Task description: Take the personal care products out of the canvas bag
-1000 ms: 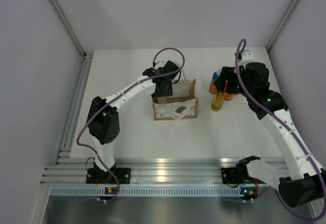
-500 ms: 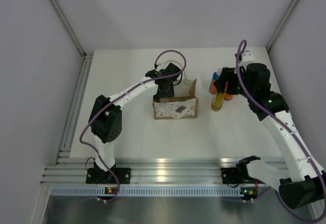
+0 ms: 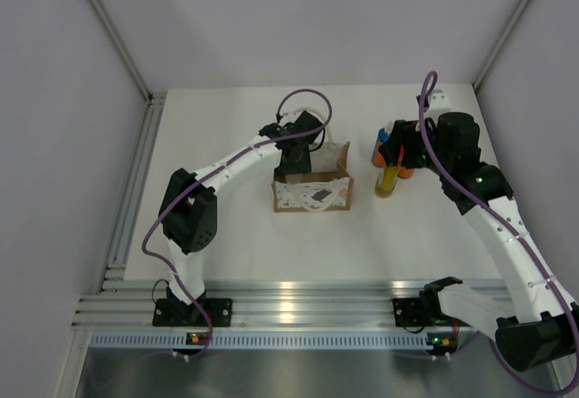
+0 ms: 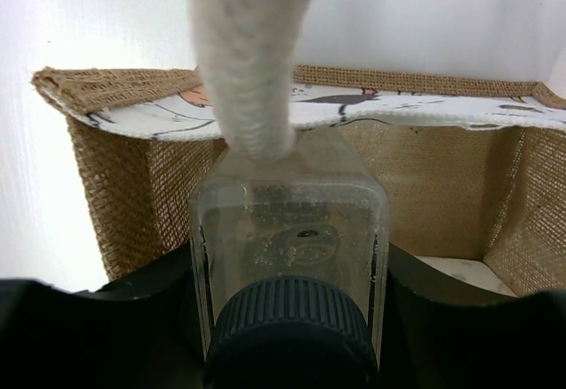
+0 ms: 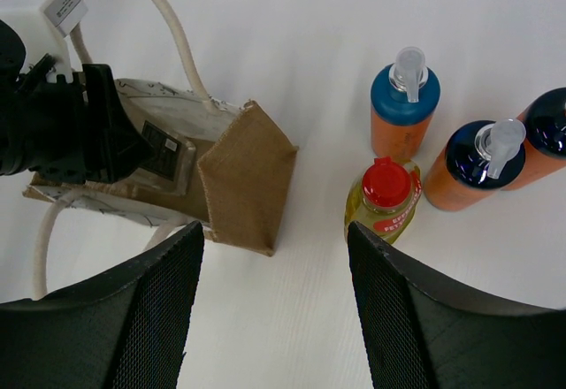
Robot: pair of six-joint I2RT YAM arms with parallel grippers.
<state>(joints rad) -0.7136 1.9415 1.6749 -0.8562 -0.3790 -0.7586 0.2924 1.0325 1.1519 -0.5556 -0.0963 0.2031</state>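
Observation:
The tan canvas bag point(image 3: 312, 185) with white lace front stands mid-table; it also shows in the right wrist view point(image 5: 239, 177) and the left wrist view point(image 4: 442, 186). My left gripper point(image 3: 294, 152) is over the bag's back left, shut on the clear bottle point(image 4: 289, 230) with a dark cap, held inside the bag's mouth; a cream rope handle point(image 4: 248, 62) lies across the bottle. My right gripper point(image 3: 405, 149) is open and empty above the other bottles: the yellow one with red cap point(image 5: 386, 199) and three orange ones point(image 5: 404, 110) with blue caps, standing right of the bag.
The bag's second rope handle point(image 5: 164, 18) hangs down over its front. Grey walls enclose the table; a metal rail point(image 3: 131, 190) runs along the left edge.
The left gripper shifted slightly right and down at the bag's rear edge, and the bag hardly moved. The right arm has not moved.

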